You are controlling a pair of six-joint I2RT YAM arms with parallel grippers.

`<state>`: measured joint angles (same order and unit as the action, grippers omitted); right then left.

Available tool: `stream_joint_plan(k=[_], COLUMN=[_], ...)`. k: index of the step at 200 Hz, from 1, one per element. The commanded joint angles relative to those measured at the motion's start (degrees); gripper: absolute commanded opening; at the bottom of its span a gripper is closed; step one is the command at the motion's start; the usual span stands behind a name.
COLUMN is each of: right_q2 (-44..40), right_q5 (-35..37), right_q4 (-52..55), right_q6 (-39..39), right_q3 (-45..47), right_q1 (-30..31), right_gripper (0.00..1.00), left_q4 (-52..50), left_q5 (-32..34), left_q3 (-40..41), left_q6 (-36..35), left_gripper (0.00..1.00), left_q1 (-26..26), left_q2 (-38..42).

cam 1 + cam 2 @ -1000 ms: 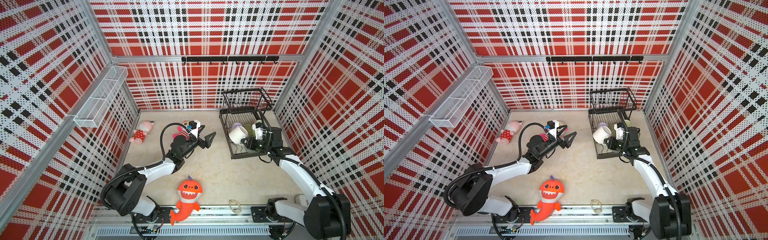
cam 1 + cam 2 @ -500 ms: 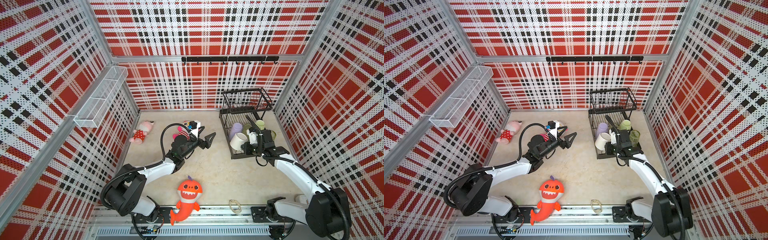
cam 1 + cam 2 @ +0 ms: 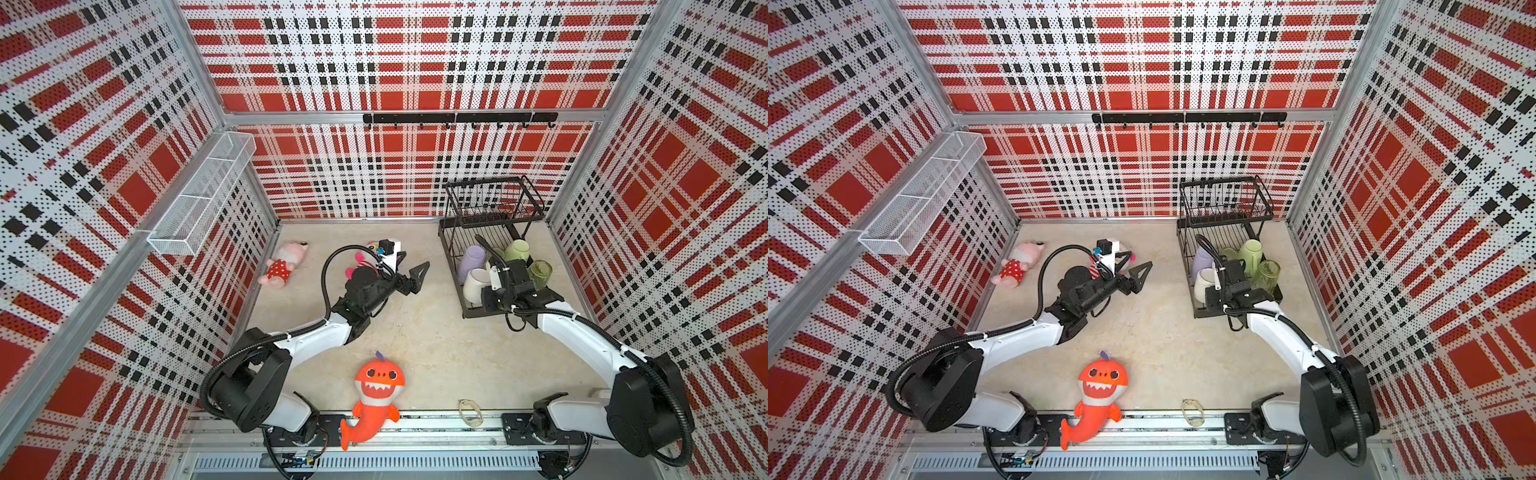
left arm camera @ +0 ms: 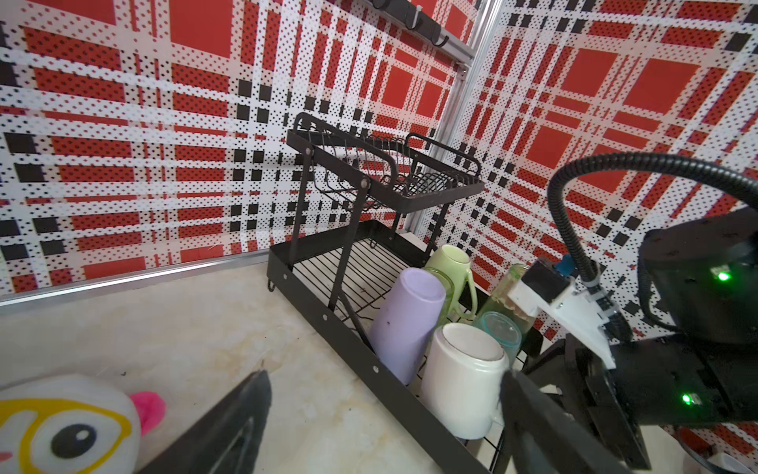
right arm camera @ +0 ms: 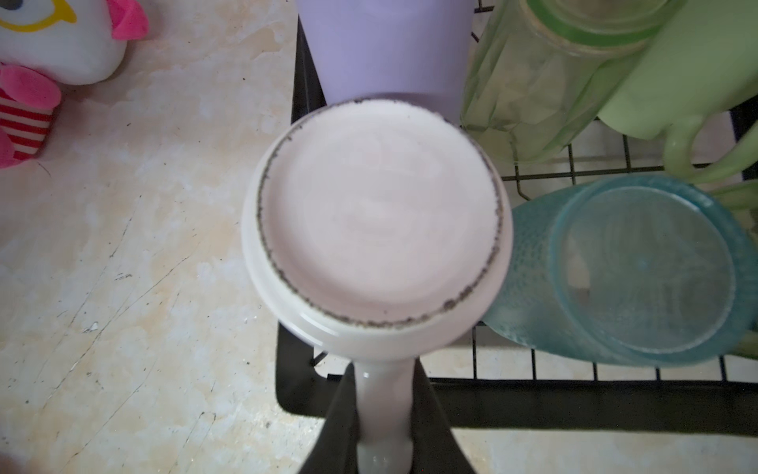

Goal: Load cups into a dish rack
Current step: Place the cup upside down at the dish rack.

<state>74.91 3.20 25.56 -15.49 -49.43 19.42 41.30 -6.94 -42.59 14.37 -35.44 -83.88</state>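
Right gripper [image 5: 383, 431] clamped on handle of white mug [image 3: 475, 284] (glossy ceramic, inverted). Mug at its 9 o'clock, in 7 o'clock corner of black wire dish rack [image 4: 348, 344]. Left gripper [image 4: 381, 381] spread wide, empty.

We look steeply down on the whole cell in both top views; the left wrist camera faces the dish rack [image 4: 303, 295] nearby; the right hangs close over the white mug [image 5: 377, 213]; all share it.
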Motion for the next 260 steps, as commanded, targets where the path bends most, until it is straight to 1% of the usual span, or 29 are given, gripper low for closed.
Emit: stream_joint_plan(k=[1, 41, 88, 116, 157, 193, 220, 231, 233, 241, 246, 249, 260], right_q2=[0.52, 3.66, 4.50, 3.84, 3.55, 3.65, 1.95, 0.98, 0.75, -0.16, -0.70, -1.12, -2.68], right_q5=[4.94, 10.51, 10.43, 8.92, 9.02, 9.01, 9.03, 9.01, 9.01, 9.06, 7.38, 7.09, 6.59], right_q4=[-3.61, -4.39, -5.52, -5.48, -4.57, -3.69, -3.15, -3.31, -3.34, -3.49, -3.71, -3.89, -4.89], right_q6=[0.27, 0.63, -0.12, 0.54, 0.46, 0.37, 0.28, 0.45, 0.50, 0.91, 1.18, 1.35, 2.08], right_q3=[-2.45, -2.26, -1.22, -0.43, -0.32, -0.56, -0.76, -0.76, -0.76, -0.67, -0.52, -0.43, 0.21], right_q1=[1.29, 4.59, 5.16, 5.06, 5.08, 5.10, 5.08, 5.10, 5.10, 5.12, 5.12, 5.10, 5.10], right_gripper=[0.00, 0.00, 0.00, 0.22, 0.25, 0.38, 0.47, 0.50, 0.51, 0.52, 0.53, 0.54, 0.57], left_q4=[-2.38, -3.48, -3.59, -3.68, -3.68, -3.84, -4.47, -4.47, -4.47, -4.56, -4.64, -4.71, -5.23], left_q5=[3.67, 5.11, 6.10, 6.18, 5.96, 7.01, 8.77, 9.34, 9.54, 10.36, 10.94, 11.22, 12.34], left_q3=[-1.09, -0.83, -0.13, 0.05, -0.21, -0.13, 0.38, 0.90, 0.92, 1.39, 1.66, 1.83, 2.44], left_q6=[0.30, 1.22, 2.50, 2.98, 3.54, 4.90, 6.51, 6.55, 7.92, 8.58, 8.92, 9.12, 9.59], left_gripper=[0.90, 0.90, 0.90, 0.90, 0.90, 0.90, 0.91, 0.92, 0.93, 0.94, 0.96, 0.99, 0.98], left_q1=[0.29, 0.98, 1.39, 1.70, 1.87, 2.01, 2.44, 2.95, 2.99, 3.33, 3.58, 3.67, 4.41], left_q2=[1.15, 1.61, 2.19, 2.36, 1.97, 1.79, 2.49, 2.98, 3.05, 3.68, 4.07, 4.29, 5.29])
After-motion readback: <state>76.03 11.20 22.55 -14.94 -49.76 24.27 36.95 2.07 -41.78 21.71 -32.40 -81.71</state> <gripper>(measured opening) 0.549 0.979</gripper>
